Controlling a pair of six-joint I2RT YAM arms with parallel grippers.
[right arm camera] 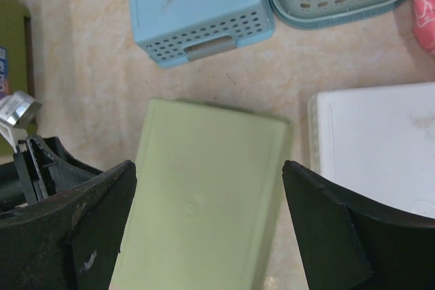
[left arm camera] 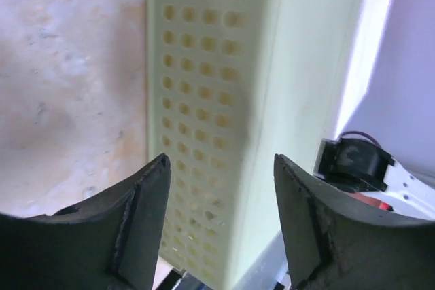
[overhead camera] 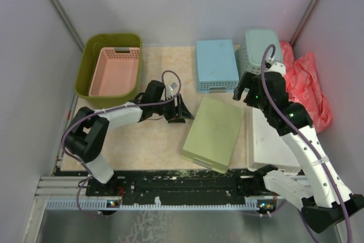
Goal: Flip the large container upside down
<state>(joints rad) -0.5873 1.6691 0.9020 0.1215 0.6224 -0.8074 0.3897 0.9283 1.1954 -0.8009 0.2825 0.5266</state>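
The large container (overhead camera: 86, 64) is a deep olive-green tub standing upright at the back left, with a pink slotted basket (overhead camera: 116, 72) inside it. A sliver of the tub shows at the left edge of the right wrist view (right arm camera: 9, 39). My left gripper (overhead camera: 181, 110) is open and empty, well to the right of the tub, its jaws facing the perforated side of a light-green tray (left arm camera: 204, 100). My right gripper (overhead camera: 245, 91) is open and empty, hovering above the table near the teal basket; its view (right arm camera: 209, 168) looks down on the light-green tray (right arm camera: 204, 188).
The light-green tray (overhead camera: 213, 132) lies base up mid-table. A light-blue tray (overhead camera: 216, 64) and a pale teal basket (overhead camera: 257, 49) lie base up at the back. A white tray (overhead camera: 273, 140) lies on the right, with a red bag (overhead camera: 310, 83) beside it. Grey walls close in all round.
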